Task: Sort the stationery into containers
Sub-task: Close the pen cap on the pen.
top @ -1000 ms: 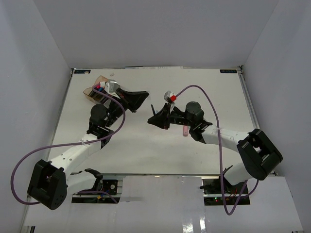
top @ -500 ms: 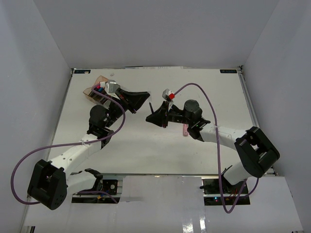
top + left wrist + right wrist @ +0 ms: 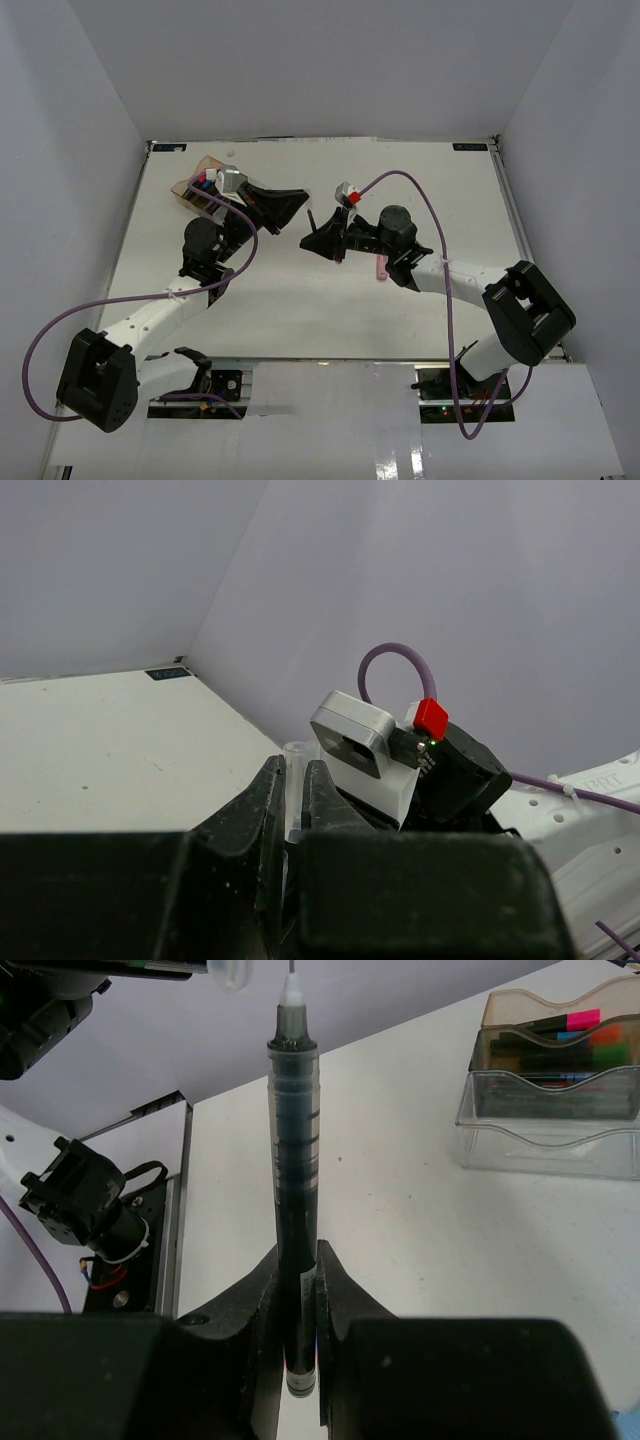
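Holding a thin dark pen (image 3: 294,1160) upright, your right gripper (image 3: 298,1260) has its jaws pinched on the lower barrel, with the grey tip pointing up. Your left gripper (image 3: 292,770) is pressed together on a small clear cap (image 3: 294,750). In the right wrist view that cap hangs just beside the pen's tip, apart from it. From above, the two grippers face each other over the middle of the table (image 3: 300,320).

The tray (image 3: 545,1155) sits at the far left corner, amber compartment at the back, a smoky one next, a clear one in front. Highlighters (image 3: 585,1018) with pink, orange, blue and green ends lie in the rear compartments; I cannot tell which holds which. A pink marker (image 3: 381,267) lies on the table just beside your right arm (image 3: 460,280).

The black labels (image 3: 472,147) on the far table edge are too small to read. The raised lettering (image 3: 610,778) on the right arm's white shell is too blurred to make out.
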